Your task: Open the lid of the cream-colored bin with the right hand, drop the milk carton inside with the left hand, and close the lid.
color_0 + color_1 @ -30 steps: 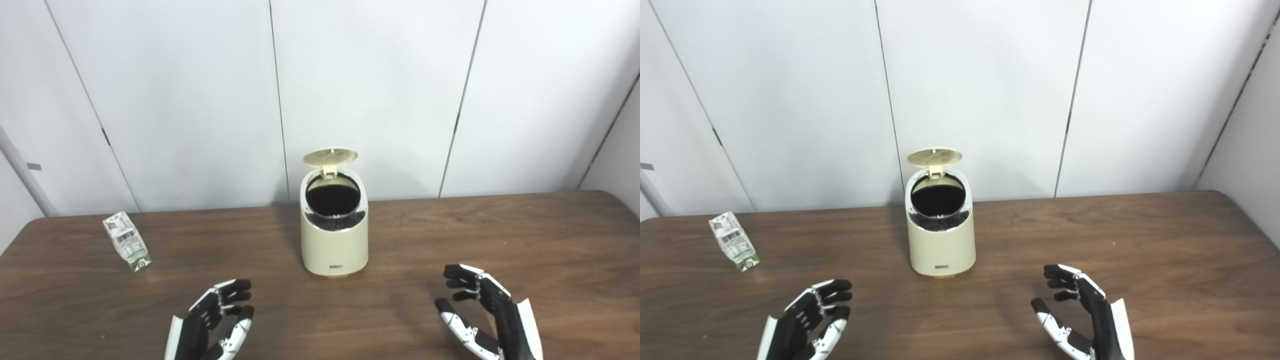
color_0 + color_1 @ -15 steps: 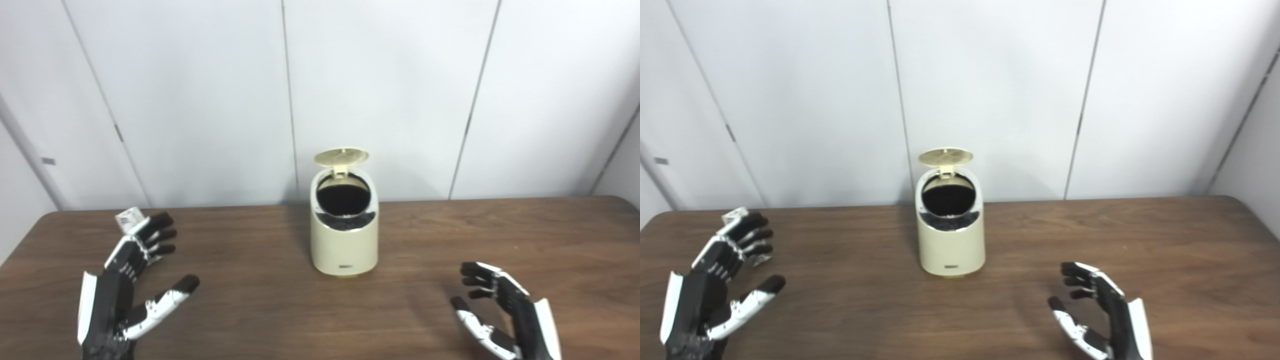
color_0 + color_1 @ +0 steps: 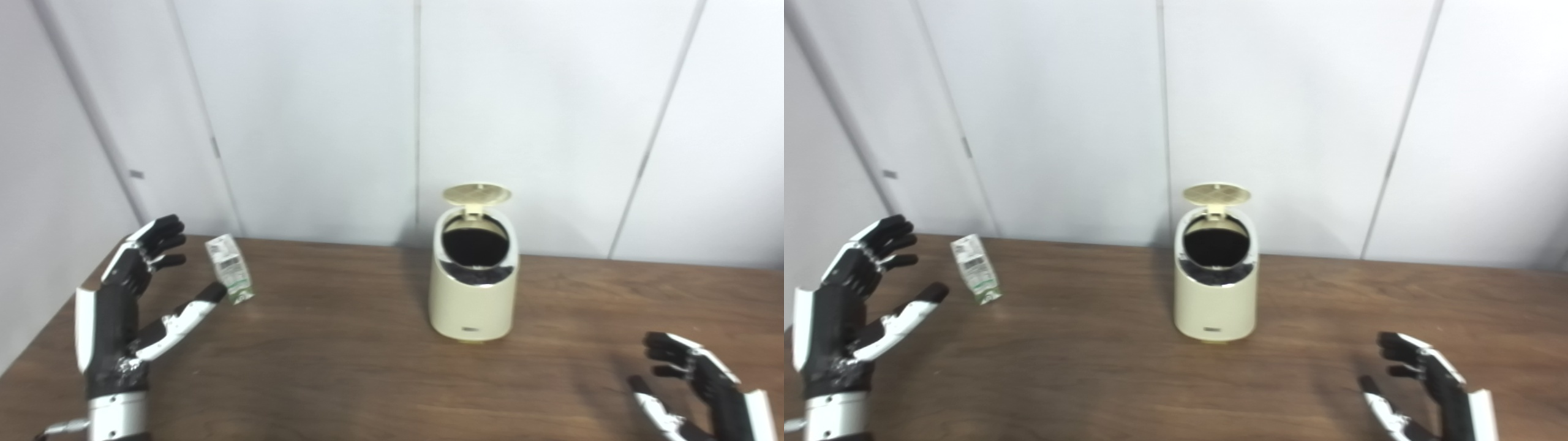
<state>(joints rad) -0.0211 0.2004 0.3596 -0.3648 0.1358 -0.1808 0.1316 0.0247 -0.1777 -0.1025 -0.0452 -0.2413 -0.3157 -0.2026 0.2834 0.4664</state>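
Note:
The cream-colored bin (image 3: pixel 473 293) stands near the middle of the wooden table (image 3: pixel 343 367), its round lid (image 3: pixel 476 195) tipped up and back, the dark inside showing. The small white and green milk carton (image 3: pixel 229 277) stands on the table at the left. My left hand (image 3: pixel 131 303) is open, raised just left of the carton, thumb tip close to its base, fingers apart and holding nothing. My right hand (image 3: pixel 698 386) is open and empty, low at the bottom right, well to the right of the bin.
White wall panels (image 3: pixel 318 110) rise right behind the table's far edge. The table's left edge (image 3: pixel 43 334) runs close by my left hand.
The camera has turned left, so the whole scene has shifted right. My left hand has moved from the near middle out to the left and up beside the carton. The right hand has barely moved.

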